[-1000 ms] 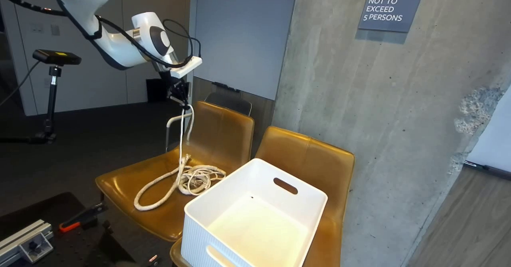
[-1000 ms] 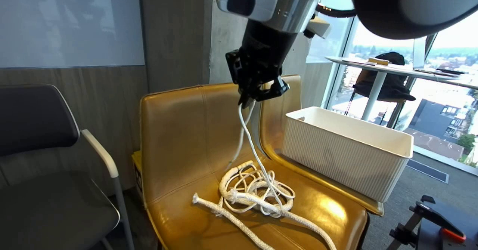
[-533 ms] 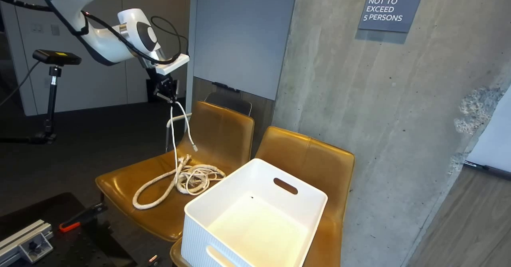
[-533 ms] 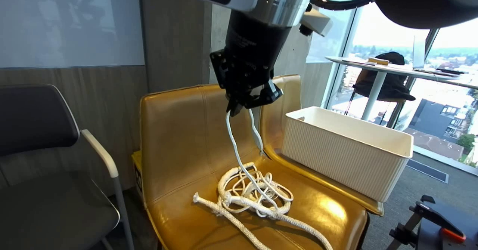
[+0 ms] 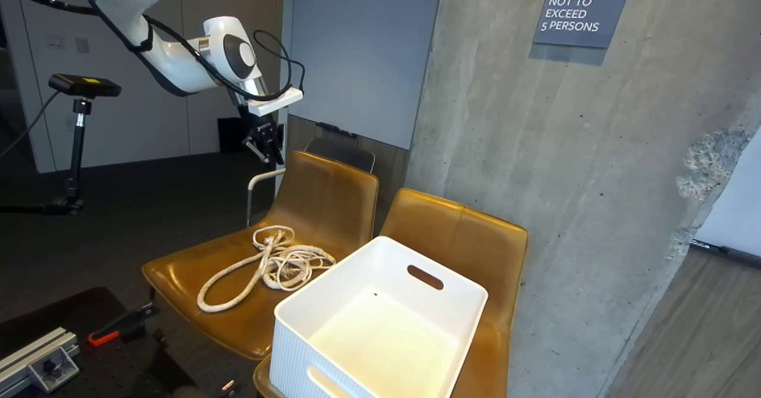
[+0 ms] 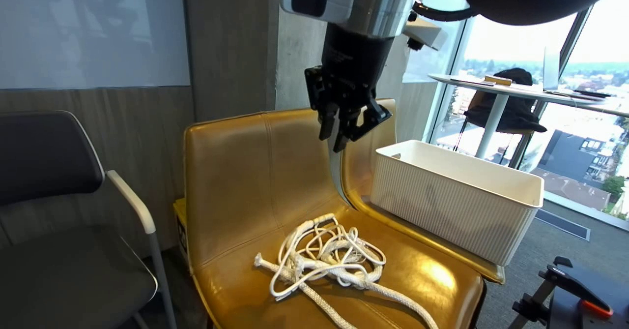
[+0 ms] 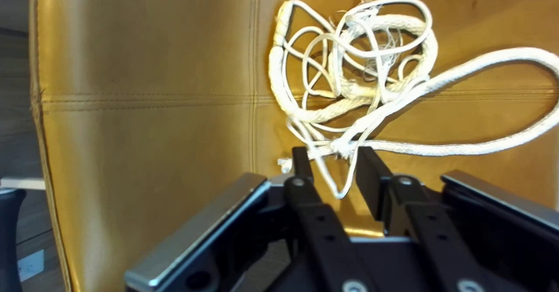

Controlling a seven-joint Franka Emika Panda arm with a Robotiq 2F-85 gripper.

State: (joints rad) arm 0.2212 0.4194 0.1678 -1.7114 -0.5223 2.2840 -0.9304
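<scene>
Well below the claw (image 6: 332, 141), white rope (image 7: 406, 98).

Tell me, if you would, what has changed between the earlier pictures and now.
In both exterior views, the gripper swung toward the picture's left, then back right. It opened and let go of the thin cord, which dropped onto the seat of the brown chair. The chair and the white box stayed put.

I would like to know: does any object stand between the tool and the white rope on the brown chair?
Nothing visible does: in both exterior views, the open tool hangs above the white rope on the brown chair, with only free space between them.
</scene>
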